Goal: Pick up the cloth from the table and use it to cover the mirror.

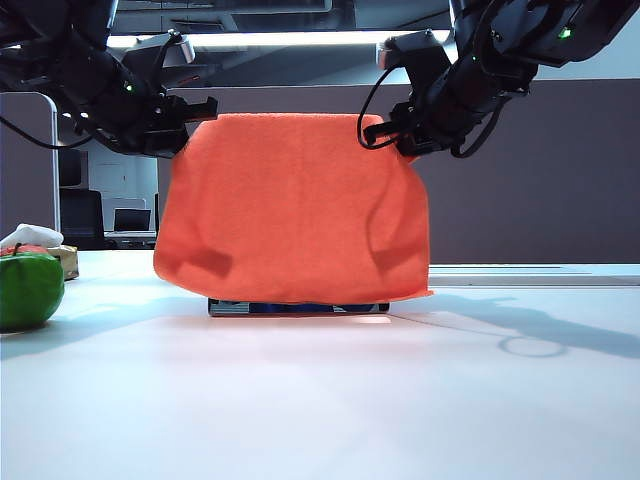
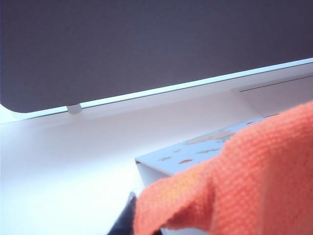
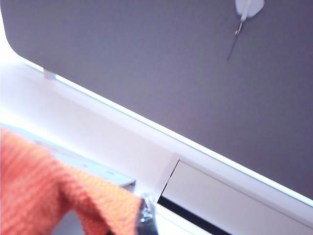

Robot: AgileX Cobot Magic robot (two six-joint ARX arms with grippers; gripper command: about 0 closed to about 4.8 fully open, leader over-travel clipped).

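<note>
The grey-brown partition wall (image 1: 560,170) runs behind the white worktop (image 1: 320,400). Near the middle of the worktop the bright orange cloth (image 1: 290,210) hangs as a wide sheet, draped down over the upright mirror (image 1: 300,307), of which only the dark base strip shows under the hem. The cloth's top edge is stretched level between the two arms; its face carries soft folds and the arms' shadows, and one lower corner juts out on the right.

The left pincer (image 1: 190,112) is clenched on the cloth's upper left corner, and the right pincer (image 1: 385,130) is clenched on the upper right corner. In each wrist view the orange weave bunches up close to the lens, hiding most of the fingers.

By the worktop's left edge sits a green bell pepper, with a small white rag (image 1: 30,237) just behind it, well apart from the cloth.
</note>
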